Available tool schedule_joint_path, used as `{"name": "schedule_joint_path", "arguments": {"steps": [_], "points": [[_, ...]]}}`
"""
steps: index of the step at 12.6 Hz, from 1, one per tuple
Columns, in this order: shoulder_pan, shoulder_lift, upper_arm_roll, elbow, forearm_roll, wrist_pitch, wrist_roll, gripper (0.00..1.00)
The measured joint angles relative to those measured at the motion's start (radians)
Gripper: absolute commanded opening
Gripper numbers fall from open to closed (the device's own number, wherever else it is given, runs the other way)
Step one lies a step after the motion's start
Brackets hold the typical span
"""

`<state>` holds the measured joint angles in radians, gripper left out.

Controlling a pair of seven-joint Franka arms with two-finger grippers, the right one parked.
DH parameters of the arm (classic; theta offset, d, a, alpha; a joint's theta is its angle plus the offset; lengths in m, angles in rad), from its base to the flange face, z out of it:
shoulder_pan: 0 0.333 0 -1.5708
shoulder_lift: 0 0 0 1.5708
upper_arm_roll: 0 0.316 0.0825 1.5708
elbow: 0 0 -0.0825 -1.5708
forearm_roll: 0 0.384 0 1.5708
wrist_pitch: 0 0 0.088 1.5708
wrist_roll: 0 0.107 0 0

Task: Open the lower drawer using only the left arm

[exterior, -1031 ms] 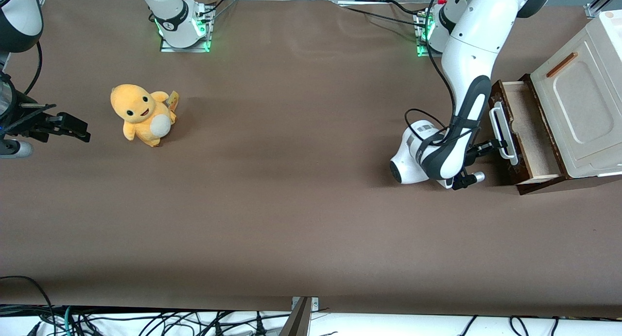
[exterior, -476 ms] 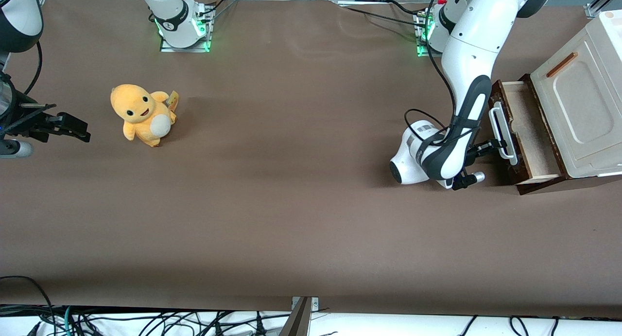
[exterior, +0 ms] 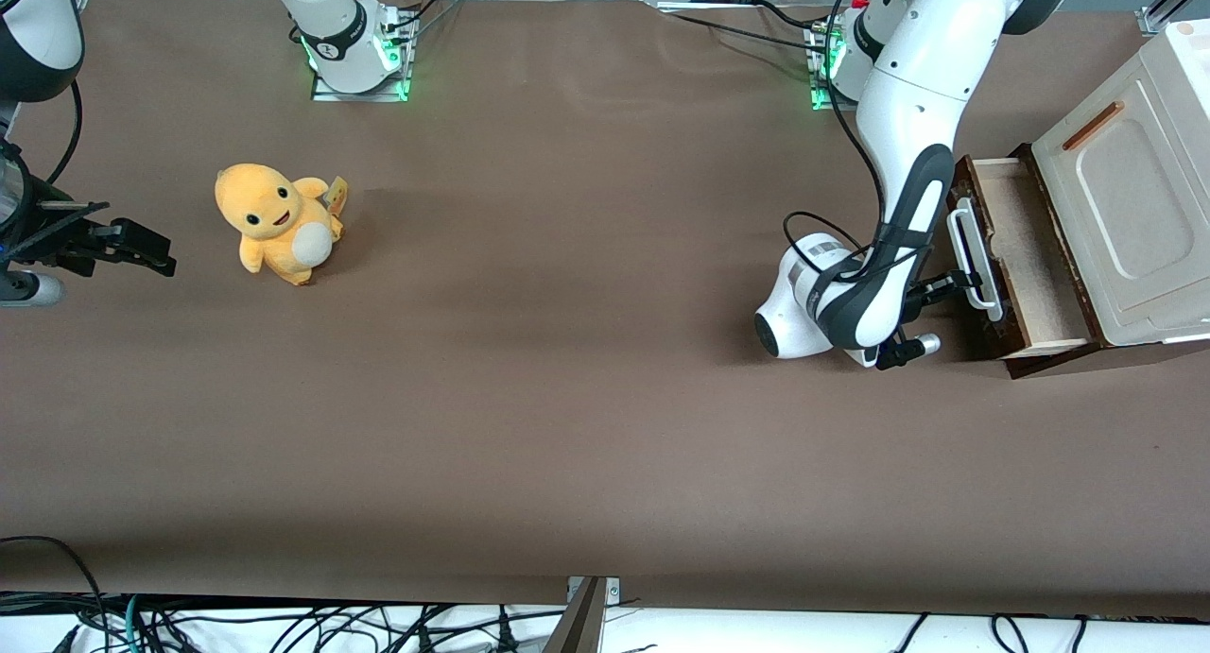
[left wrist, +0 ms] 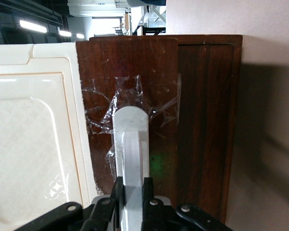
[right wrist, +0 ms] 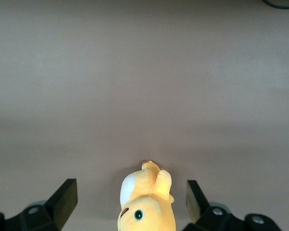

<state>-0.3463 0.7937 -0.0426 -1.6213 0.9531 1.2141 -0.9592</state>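
At the cabinet toward my working end of the table, my gripper (exterior: 957, 280) is pinching the white bar handle (exterior: 974, 256), and the lower drawer (exterior: 1026, 256) is sliding slightly farther out toward nine o'clock than a second ago, so the opening is progressing.

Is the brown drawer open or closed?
Open. The lower drawer sticks out of the cabinet, showing its tan inside, and the gripper clamps its white handle.
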Motion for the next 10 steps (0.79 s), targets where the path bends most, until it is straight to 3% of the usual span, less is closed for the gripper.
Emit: {"name": "schedule_joint_path", "arguments": {"steps": [1, 2, 4, 6, 10], "points": [[0.000, 0.000, 0.000, 0.001, 0.000, 0.000, 0.000, 0.52], [-0.001, 0.000, 0.000, 0.001, -0.002, -0.001, 0.000, 0.72], [-0.006, 0.000, -0.002, 0.002, -0.031, -0.012, 0.000, 0.88], [-0.011, 0.001, -0.003, 0.002, -0.032, -0.022, 0.000, 1.00], [-0.011, 0.001, -0.003, 0.003, -0.039, -0.023, 0.000, 1.00]]}}
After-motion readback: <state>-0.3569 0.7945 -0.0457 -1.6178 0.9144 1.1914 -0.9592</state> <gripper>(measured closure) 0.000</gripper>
